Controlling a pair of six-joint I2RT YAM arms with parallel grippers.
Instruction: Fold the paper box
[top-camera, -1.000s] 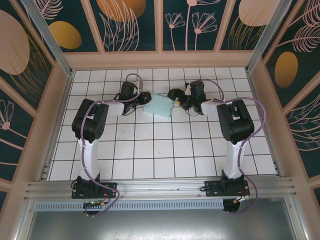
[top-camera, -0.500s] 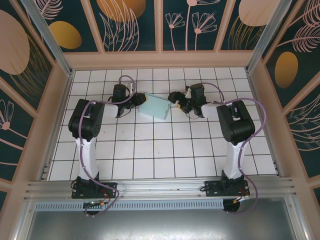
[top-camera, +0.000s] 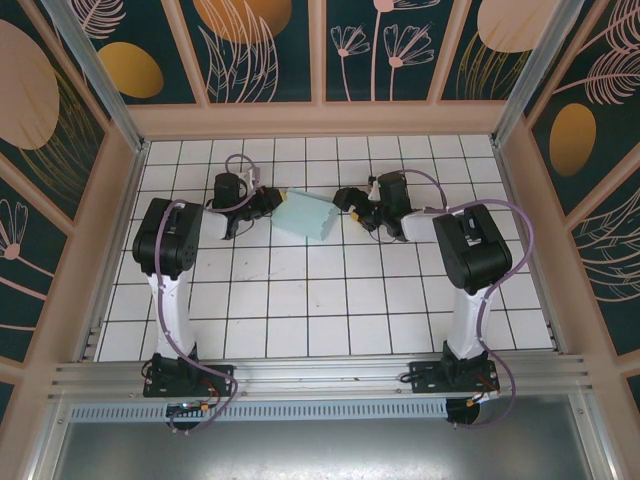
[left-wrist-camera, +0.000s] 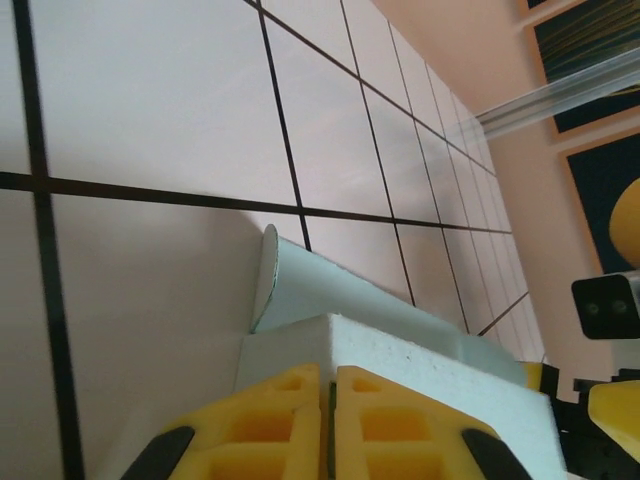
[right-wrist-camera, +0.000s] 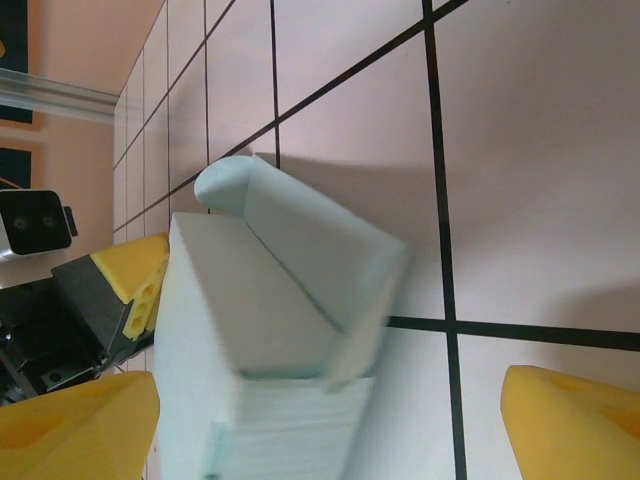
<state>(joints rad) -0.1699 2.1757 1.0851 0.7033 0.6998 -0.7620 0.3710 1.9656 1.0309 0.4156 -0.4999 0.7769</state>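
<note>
On the left, the left gripper (top-camera: 268, 200) lies low over the white tiled table (top-camera: 300, 300), its yellow fingers (left-wrist-camera: 280, 410) pressed together right at the near end of the paper box (top-camera: 306, 215); whether a card edge is caught between them cannot be told. The box sits on the tiles between the two arms, tilted across the grid. On the right, the right gripper (top-camera: 350, 203) is spread wide, one fingertip on either side of the box's other end.
</note>
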